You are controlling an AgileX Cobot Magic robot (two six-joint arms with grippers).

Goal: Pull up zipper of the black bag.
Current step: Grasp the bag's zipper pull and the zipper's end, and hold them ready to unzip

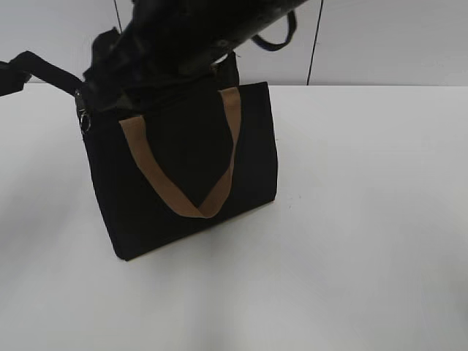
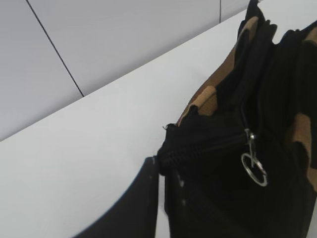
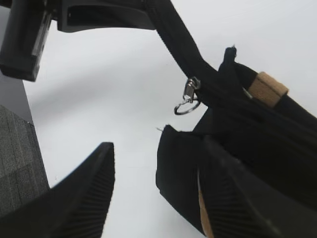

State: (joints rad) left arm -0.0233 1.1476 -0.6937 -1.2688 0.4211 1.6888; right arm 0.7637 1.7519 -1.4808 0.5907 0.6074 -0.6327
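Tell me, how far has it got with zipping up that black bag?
Done: the left gripper grips one end of the black bag, holding a black strip there taut. In hand: the right gripper is open beside the silver zipper pull, not gripping it. Left: catch the pull and draw it along the top edge. How much of the zip is closed, I cannot tell.

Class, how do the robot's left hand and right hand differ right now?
The left hand is shut on the zipper's end strip; the right hand is open, holding nothing. The left hand sits beyond the black bag's end; the right hand straddles its corner. Both are black.
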